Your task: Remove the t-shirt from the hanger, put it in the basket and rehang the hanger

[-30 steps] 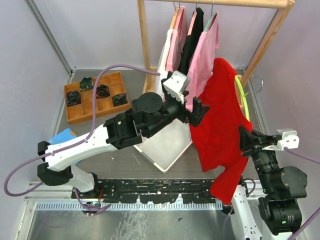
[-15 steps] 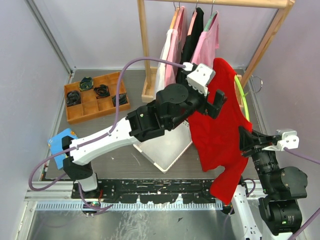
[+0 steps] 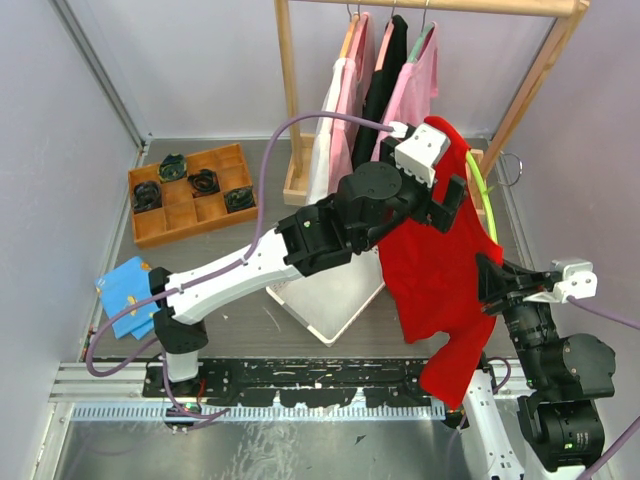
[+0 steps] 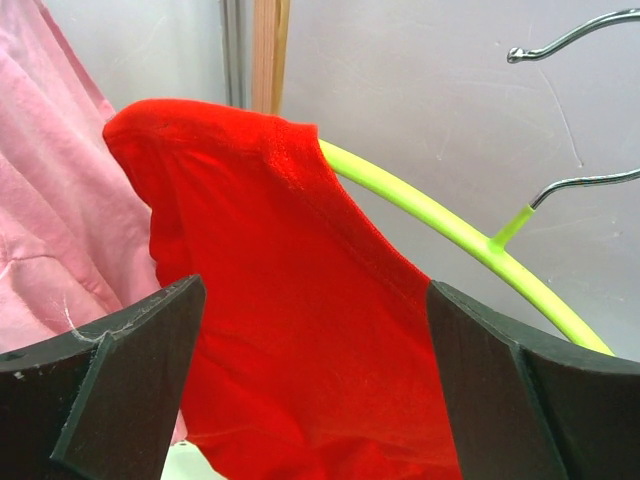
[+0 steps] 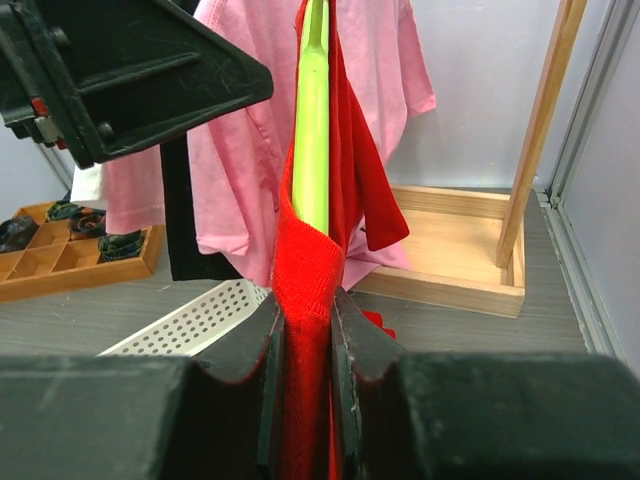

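The left pincer stands wide open, its fingers straddling the red t-shirt just below the shoulder and, as far as the wrist view lets me judge, touching no cloth; the right pincer is clenched on a fold of the same shirt at the low end of the green hanger, though I cannot tell whether the bar itself is caught too; since a second ago the left arm has swung up and rightward, from the shirt's left edge to its top shoulder, while the right arm has stayed put; the shirt is draped over the tilted hanger in front of the pink shirts, its top between the left fingers, its lower part hanging past the right pincer.
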